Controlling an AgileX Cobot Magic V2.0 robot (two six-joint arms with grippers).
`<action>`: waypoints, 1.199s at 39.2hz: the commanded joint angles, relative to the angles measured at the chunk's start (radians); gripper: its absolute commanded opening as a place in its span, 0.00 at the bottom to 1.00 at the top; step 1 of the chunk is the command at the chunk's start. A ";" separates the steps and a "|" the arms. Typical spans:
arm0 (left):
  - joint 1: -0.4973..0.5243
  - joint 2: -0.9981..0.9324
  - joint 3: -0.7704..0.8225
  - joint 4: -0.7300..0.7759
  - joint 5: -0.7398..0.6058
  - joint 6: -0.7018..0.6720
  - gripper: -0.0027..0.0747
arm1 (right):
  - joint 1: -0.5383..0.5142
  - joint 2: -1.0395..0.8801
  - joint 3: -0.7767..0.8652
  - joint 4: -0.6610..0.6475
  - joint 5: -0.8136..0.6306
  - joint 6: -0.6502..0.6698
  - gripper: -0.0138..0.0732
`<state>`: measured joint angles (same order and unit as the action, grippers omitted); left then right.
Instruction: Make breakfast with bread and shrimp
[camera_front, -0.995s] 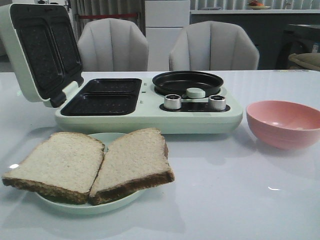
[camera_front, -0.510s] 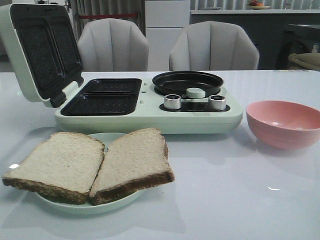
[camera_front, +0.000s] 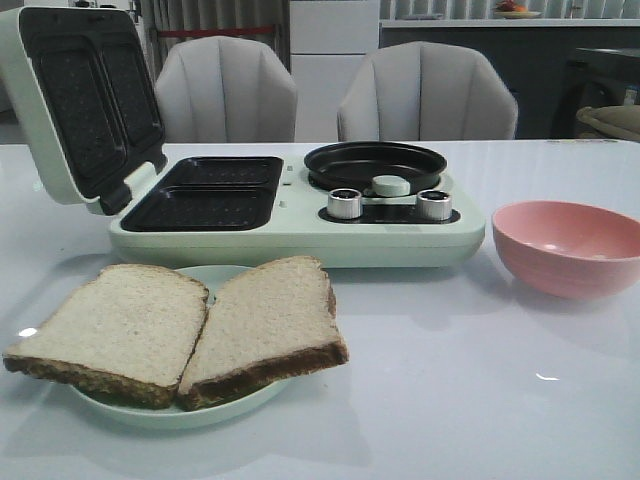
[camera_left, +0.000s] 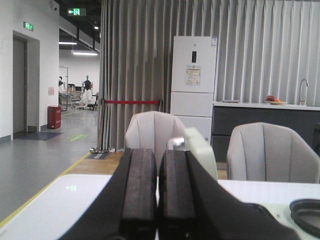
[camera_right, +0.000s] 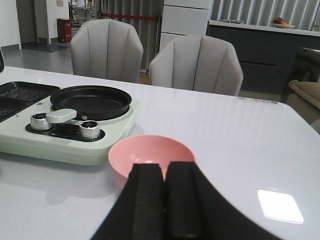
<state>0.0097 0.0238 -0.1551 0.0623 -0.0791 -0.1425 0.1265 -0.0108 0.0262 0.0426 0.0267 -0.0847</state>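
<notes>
Two slices of bread, one on the left (camera_front: 110, 325) and one on the right (camera_front: 265, 320), lie side by side on a pale green plate (camera_front: 200, 412) at the table's front left. The shrimp are hidden. Only an orange sliver (camera_right: 164, 173) shows inside the pink bowl (camera_right: 150, 152) past my right fingertips, too little to identify. My right gripper (camera_right: 165, 167) is slightly open, hovering just short of that bowl. My left gripper (camera_left: 158, 155) is slightly open and empty, held up level. Neither gripper appears in the front view.
A mint-green breakfast maker (camera_front: 300, 235) stands behind the plate, its lid (camera_front: 80, 100) raised at the left. It has two dark sandwich wells (camera_front: 205, 195) and a round black pan (camera_front: 375, 163). The pink bowl (camera_front: 570, 245) sits to its right. Two chairs (camera_front: 225, 90) stand beyond the table.
</notes>
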 joint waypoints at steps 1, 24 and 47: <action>-0.001 0.085 -0.127 -0.010 0.053 -0.007 0.18 | -0.004 -0.022 -0.016 -0.003 -0.086 -0.006 0.30; -0.005 0.363 -0.258 -0.047 0.261 -0.007 0.18 | -0.004 -0.022 -0.016 -0.003 -0.086 -0.006 0.30; -0.050 0.382 -0.258 0.068 0.285 -0.007 0.77 | -0.004 -0.022 -0.016 -0.003 -0.086 -0.006 0.30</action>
<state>-0.0313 0.3812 -0.3797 0.1256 0.2679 -0.1425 0.1265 -0.0108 0.0262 0.0426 0.0267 -0.0847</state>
